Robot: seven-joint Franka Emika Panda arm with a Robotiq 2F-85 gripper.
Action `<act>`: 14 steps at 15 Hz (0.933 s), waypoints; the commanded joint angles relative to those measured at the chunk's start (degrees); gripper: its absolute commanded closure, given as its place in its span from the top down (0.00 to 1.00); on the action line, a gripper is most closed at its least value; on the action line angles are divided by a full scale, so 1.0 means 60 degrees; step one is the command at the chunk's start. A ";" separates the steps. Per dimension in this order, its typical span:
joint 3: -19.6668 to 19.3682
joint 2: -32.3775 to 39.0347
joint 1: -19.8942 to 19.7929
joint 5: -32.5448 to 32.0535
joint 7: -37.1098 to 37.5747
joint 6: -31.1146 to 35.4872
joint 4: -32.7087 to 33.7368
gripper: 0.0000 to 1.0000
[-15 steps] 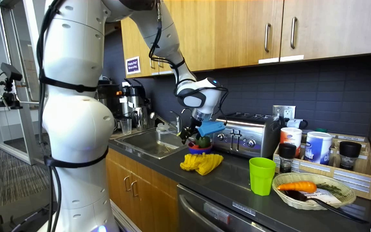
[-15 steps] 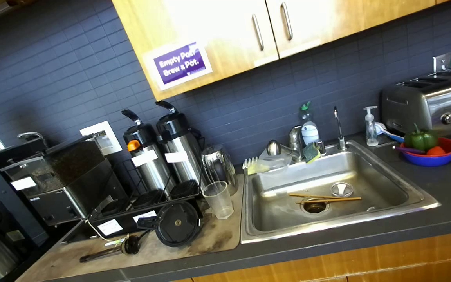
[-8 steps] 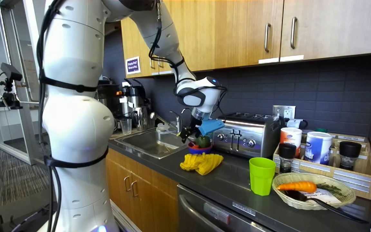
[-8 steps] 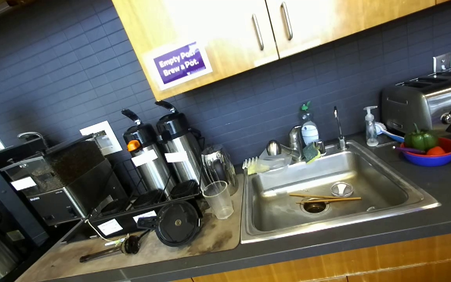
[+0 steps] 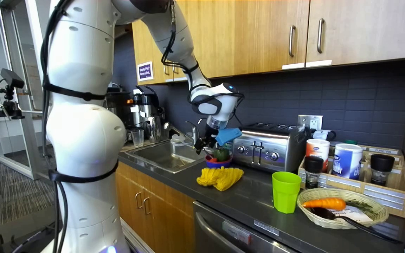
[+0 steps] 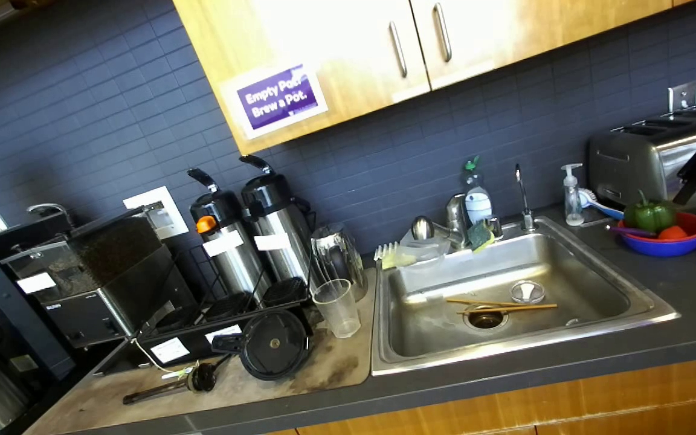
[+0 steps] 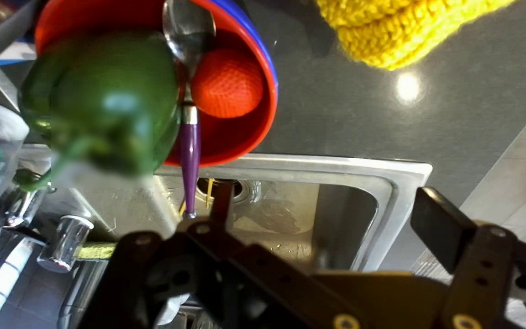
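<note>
My gripper (image 7: pixel 331 214) is wide open and empty; the sink rim (image 7: pixel 327 170) shows between its fingers in the wrist view. In both exterior views the gripper (image 5: pixel 202 143) hangs above a red bowl with a blue outside (image 6: pixel 662 248), apart from it. The bowl, also in the wrist view (image 7: pixel 240 144), holds a green bell pepper (image 7: pixel 117 91), a red-orange round item (image 7: pixel 228 84) and a spoon with a purple handle (image 7: pixel 190 155). The handle sticks out over the bowl's edge towards the sink, near one finger. A yellow knitted cloth (image 5: pixel 220 177) lies beside the bowl.
A steel toaster (image 5: pixel 255 149) stands behind the bowl. A green cup (image 5: pixel 286 192), a wicker basket (image 5: pixel 343 225) with a carrot (image 5: pixel 325 203), and a wooden organizer (image 5: pixel 374 193) stand farther along. A soap dispenser (image 6: pixel 573 202) and faucet (image 6: pixel 526 211) stand by the sink.
The gripper has moved slightly towards the sink and a little upward; more of it shows at the right edge of an exterior view. The bowl, its contents and the cloth have not moved.
</note>
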 commanded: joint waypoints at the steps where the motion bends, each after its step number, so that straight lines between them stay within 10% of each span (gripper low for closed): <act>1: 0.0058 0.0262 0.0099 0.0030 -0.0232 -0.0071 0.0294 1.00; 14: 0.0553 0.1009 0.0165 0.0459 -0.0819 0.0171 0.1107 1.00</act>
